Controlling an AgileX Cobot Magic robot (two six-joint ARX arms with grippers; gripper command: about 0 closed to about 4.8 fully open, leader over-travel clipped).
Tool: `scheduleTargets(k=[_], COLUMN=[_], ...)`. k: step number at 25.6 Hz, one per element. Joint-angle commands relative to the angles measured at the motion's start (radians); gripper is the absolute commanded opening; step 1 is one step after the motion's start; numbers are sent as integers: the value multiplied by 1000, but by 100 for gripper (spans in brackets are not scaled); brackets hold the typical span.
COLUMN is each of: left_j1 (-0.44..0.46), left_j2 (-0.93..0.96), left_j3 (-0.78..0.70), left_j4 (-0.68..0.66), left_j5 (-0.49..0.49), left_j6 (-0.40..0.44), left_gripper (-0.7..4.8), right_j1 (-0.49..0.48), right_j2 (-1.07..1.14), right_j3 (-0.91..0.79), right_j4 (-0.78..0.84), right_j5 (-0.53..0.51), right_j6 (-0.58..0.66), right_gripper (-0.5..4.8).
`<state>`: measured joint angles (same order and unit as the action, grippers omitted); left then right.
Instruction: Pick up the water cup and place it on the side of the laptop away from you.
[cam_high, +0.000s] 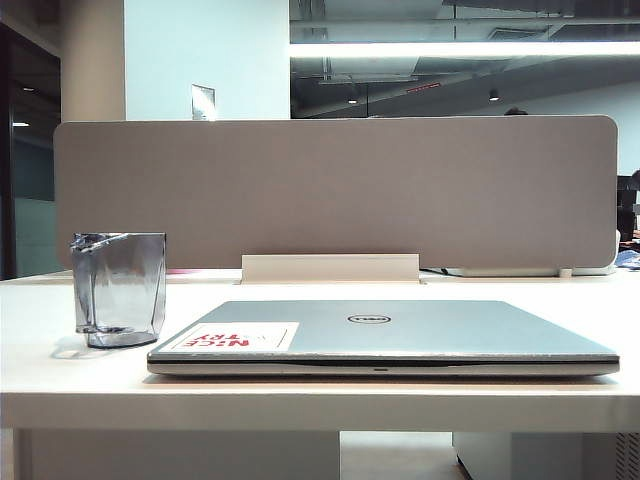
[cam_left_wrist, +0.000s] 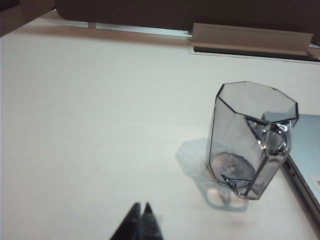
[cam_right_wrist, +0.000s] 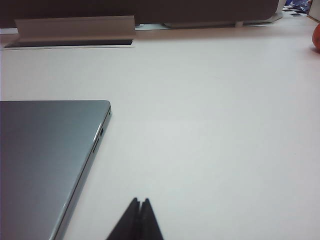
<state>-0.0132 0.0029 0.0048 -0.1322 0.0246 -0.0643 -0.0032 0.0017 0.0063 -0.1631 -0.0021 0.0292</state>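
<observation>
Laptop beside water cup — left gripper, right gripper closed

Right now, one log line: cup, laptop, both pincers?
water cup: upright, left of laptop, untouched | laptop: closed | left pincer: shut, empty, short of cup | right pincer: shut, empty

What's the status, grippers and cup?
Left gripper shut, short of the water cup, empty. Right gripper shut, beside the laptop. Cup upright at laptop's left edge, untouched. Nothing blocking.
</observation>
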Motion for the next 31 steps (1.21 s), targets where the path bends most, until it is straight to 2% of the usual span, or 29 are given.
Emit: scheduleTargets(k=[1,19,25,31], left_j1=[2,2,2,2], left_j2=[1,1,1,32], left_j3=[3,3,9,138], left_j4=[6,15,127,52], left_j5=[2,3,77,101], left_j6=[3,3,-70,-71], left_gripper=[-5,-5,-6,-6], right_j1=[0,0,0,1], right_j2=[-2,-2,-2,-2], right_j3=[-6,-6,-6,-6], right_j4=[16,18,18,18], right_j5=[0,3,3,1], right_j6=[-3,-3,-3,-3], right_gripper=[-1,-1,-1,-1])
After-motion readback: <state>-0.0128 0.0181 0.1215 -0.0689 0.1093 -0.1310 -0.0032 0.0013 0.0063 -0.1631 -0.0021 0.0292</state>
